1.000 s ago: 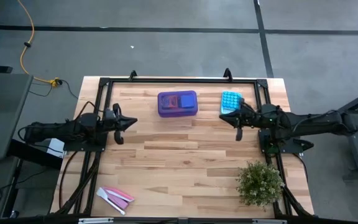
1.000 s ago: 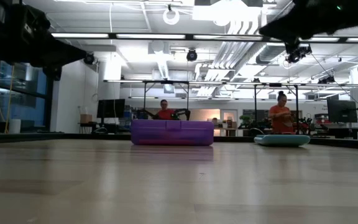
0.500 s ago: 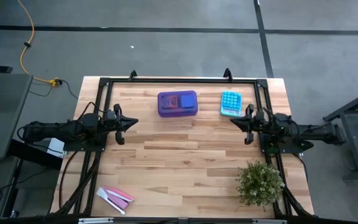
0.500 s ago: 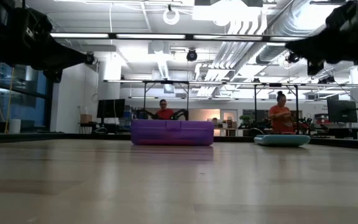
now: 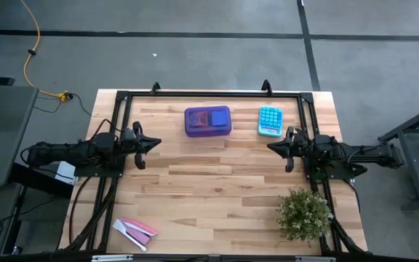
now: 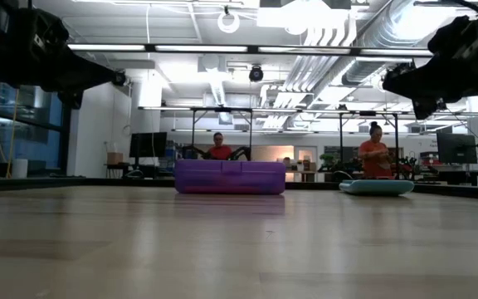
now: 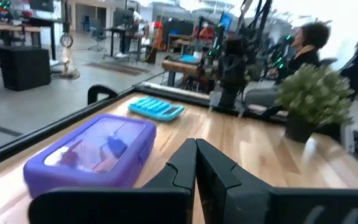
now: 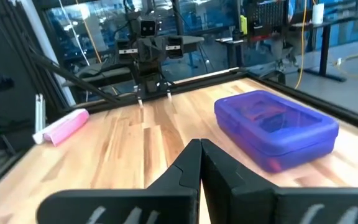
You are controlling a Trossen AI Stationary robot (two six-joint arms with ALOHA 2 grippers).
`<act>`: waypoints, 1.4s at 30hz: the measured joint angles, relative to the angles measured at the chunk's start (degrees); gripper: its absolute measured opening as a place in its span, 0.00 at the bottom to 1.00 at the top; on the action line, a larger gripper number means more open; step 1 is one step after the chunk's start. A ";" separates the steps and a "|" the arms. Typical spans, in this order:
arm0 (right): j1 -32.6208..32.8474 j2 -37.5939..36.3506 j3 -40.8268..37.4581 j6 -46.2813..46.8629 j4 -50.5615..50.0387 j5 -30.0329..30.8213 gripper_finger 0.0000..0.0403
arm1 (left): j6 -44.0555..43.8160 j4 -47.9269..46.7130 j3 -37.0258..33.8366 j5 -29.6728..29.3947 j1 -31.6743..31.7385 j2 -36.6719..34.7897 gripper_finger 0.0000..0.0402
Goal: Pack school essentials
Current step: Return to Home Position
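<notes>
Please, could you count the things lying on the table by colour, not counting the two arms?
Violet: 1, the closed supply box
Light blue: 1, the buttoned pad
Green: 1, the potted plant
Pink and white: 1 small cluster of flat pieces
Total: 4

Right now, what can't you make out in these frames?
Contents of the violet box: high view too small, wrist views blurred through the lid, low view blocked by its side wall.
Whether the box is latched: no view shows it.
The light-blue pad: key markings unreadable in every view.
The pink and white pieces: what they are; small from above, blurred in the right wrist view, outside the low view.
</notes>
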 joint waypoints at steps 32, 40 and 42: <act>-0.07 -1.59 0.00 2.42 -0.06 -0.25 0.00 | -0.02 0.00 0.07 0.26 -4.13 -3.49 0.00; -0.07 -1.59 0.00 2.41 -0.06 -0.24 0.00 | -0.02 0.00 0.04 0.24 -4.03 -3.49 0.00; -0.09 -1.59 0.00 2.42 -0.06 -0.24 0.00 | -0.02 0.00 0.04 0.22 -4.06 -3.49 0.00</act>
